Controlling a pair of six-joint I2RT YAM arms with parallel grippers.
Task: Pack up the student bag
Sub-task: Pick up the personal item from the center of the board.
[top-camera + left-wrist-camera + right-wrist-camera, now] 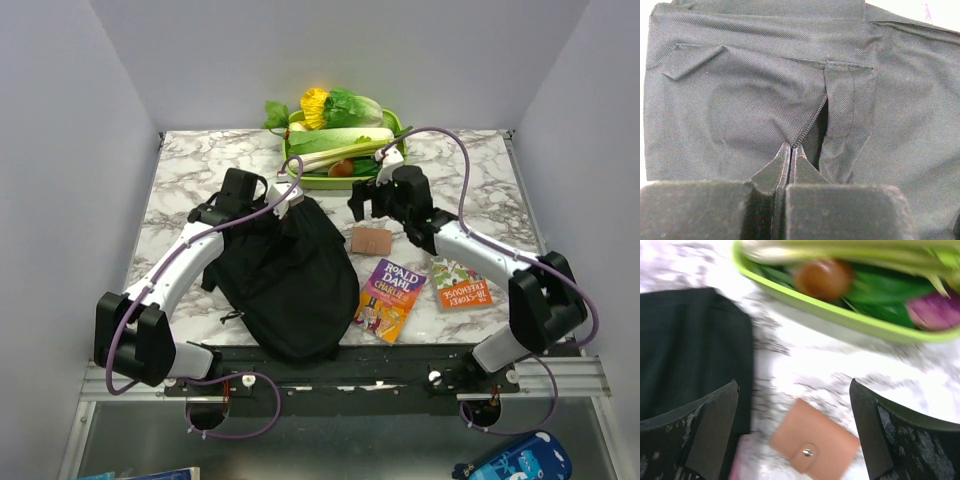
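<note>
The left claw (791, 150) is pinched shut on the zip edge of the big black student bag (290, 275), which lies front left on the marble table (200, 170). Beside it are two books (390, 298). The right claw (794, 390) is spread wide apart over a small peach wallet (815, 442).

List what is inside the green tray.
Leafy greens, a pale long stalk, something yellow, a brown round piece; under them the floor of the tray is covered.
</note>
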